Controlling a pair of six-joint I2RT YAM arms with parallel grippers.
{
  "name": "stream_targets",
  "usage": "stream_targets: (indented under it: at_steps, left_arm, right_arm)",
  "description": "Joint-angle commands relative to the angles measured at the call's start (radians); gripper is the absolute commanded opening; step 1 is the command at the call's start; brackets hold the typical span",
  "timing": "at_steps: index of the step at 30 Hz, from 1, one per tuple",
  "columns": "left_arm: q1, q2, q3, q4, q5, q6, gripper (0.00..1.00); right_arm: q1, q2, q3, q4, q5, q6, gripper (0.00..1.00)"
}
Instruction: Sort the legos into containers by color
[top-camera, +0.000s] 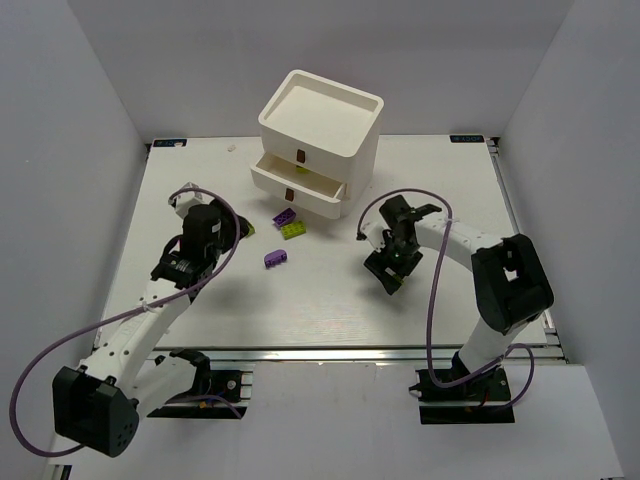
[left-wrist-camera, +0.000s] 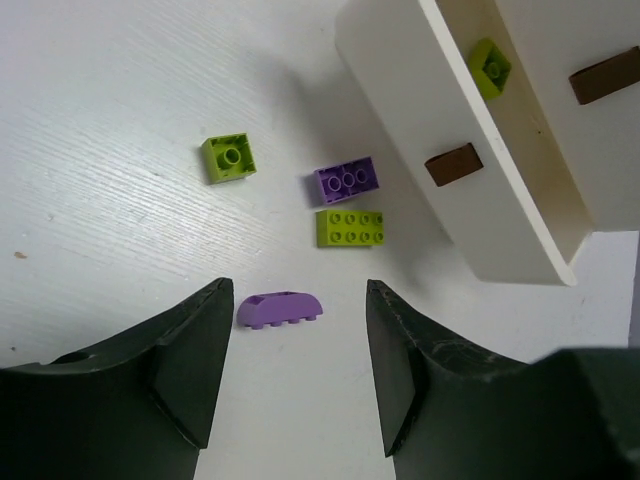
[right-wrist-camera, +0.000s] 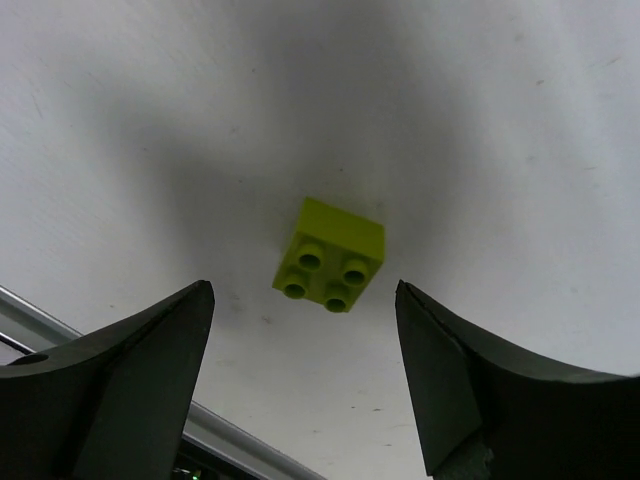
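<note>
The white chest of containers (top-camera: 320, 115) stands at the back, its lower drawer (left-wrist-camera: 500, 215) pulled out with one lime lego (left-wrist-camera: 490, 68) inside. On the table in front lie a lime square lego (left-wrist-camera: 229, 159), a purple lego (left-wrist-camera: 346, 180), a long lime lego (left-wrist-camera: 350, 227) and a curved purple lego (left-wrist-camera: 281, 309). My left gripper (left-wrist-camera: 298, 340) hangs part open high above the table. My right gripper (right-wrist-camera: 303, 318) is open, hovering over a separate lime square lego (right-wrist-camera: 330, 255) that lies just beyond its fingertips, at the table's right centre (top-camera: 397, 283).
The chest's recessed top tray (top-camera: 322, 108) holds nothing. A second drawer (top-camera: 300, 158) above the pulled-out one is closed. The metal front rail (right-wrist-camera: 230, 440) runs along the table's front edge. White walls enclose the table on the left, right and back.
</note>
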Motion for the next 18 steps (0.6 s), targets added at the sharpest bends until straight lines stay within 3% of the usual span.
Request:
stream_targets:
  at_steps: [1,7,11,16,18]
  left_arm:
    - [0.004,-0.049,-0.002,-0.041,-0.047,-0.015,0.65]
    - [0.004,-0.037,0.013,-0.069,-0.061,0.013,0.66]
    - [0.004,-0.034,0.004,-0.067,-0.065,0.017,0.66]
    - [0.004,-0.031,-0.019,-0.059,-0.059,0.014,0.66]
    - [0.004,-0.029,-0.026,-0.056,-0.056,0.014,0.66]
  right_arm:
    - [0.026,0.011,-0.033,0.029,0.061,0.041,0.78]
    - [0.038,0.032,-0.080,0.128,0.118,0.081,0.66]
    - [0.041,0.018,-0.096,0.151,0.150,0.085,0.45]
    - [0.043,-0.008,-0.096,0.164,0.133,0.065,0.36]
    - [0.043,-0.024,-0.090,0.168,0.069,0.053,0.27]
